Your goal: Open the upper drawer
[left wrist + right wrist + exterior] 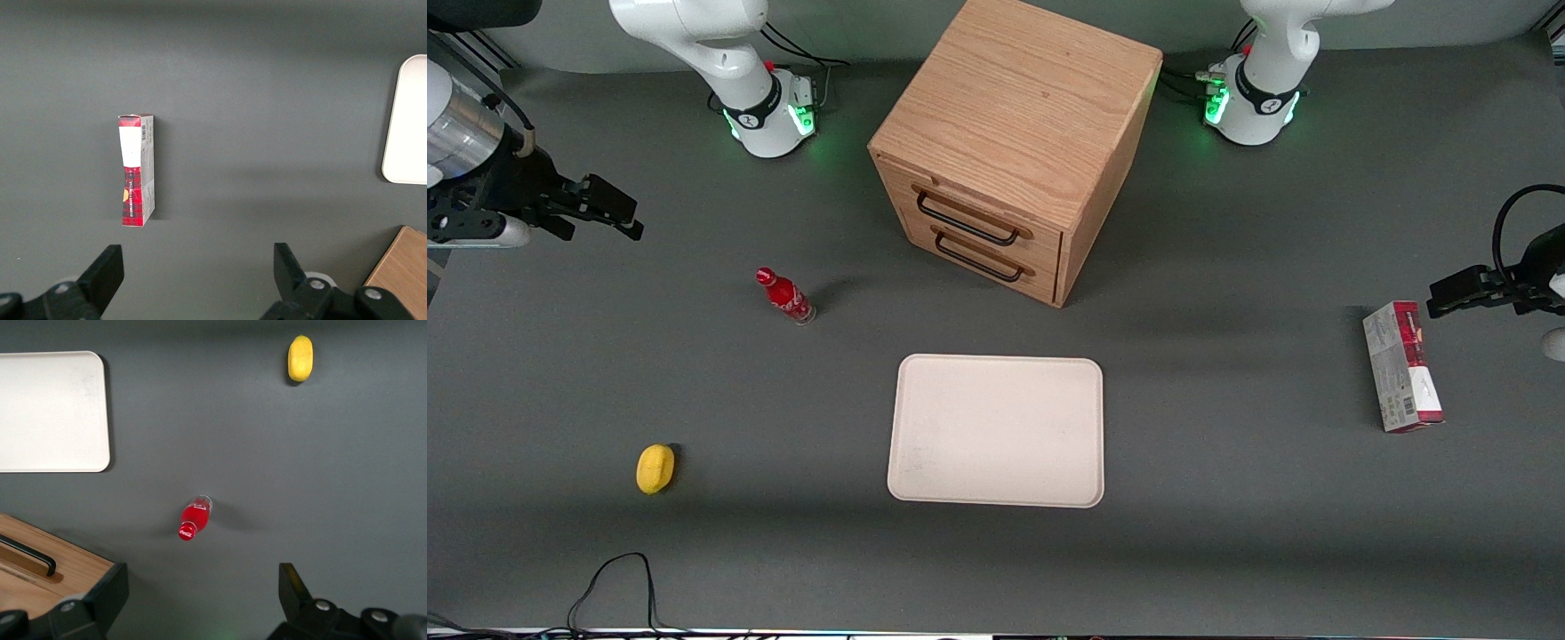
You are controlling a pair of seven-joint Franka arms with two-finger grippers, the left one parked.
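The light oak cabinet (1014, 116) stands at the middle of the table, farther from the front camera than the tray. Its upper drawer (971, 203) is shut, with a thin black bar handle (966, 220). The matching lower drawer (983, 253) sits below it, also shut. My gripper (618, 213) hangs above the table toward the working arm's end, well apart from the cabinet, open and empty. In the right wrist view the gripper (200, 593) is open over bare table, with a corner of the cabinet (67, 568) and one black handle (30, 555) beside one finger.
A red bottle (785, 296) stands between my gripper and the cabinet; it also shows in the right wrist view (193, 518). A yellow lemon (655, 468) lies nearer the front camera. A cream tray (996, 431) lies in front of the cabinet. A red-and-grey box (1401, 366) lies toward the parked arm's end.
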